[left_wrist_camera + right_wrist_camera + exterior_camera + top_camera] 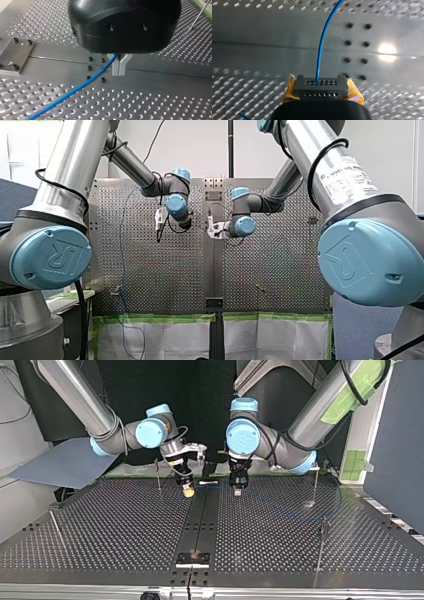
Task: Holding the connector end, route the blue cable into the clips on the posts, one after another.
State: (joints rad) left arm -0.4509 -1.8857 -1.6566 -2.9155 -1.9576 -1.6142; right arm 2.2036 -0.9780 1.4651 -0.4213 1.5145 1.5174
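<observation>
connector (321, 86) in right pincer (322, 90), cable (322, 47) through left pincer (119, 67)

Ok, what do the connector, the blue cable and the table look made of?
The connector looks like matte grey moulded plastic, given its rows of small pin holes. The blue cable has a smooth, probably plastic sheath; it curves evenly. The table is bare metal, likely aluminium: brushed sheen, glare, drilled holes.

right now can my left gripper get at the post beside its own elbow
Probably yes: no post or arm stands between the left gripper and the post. But it is shut on the cable, which would come along.
</observation>
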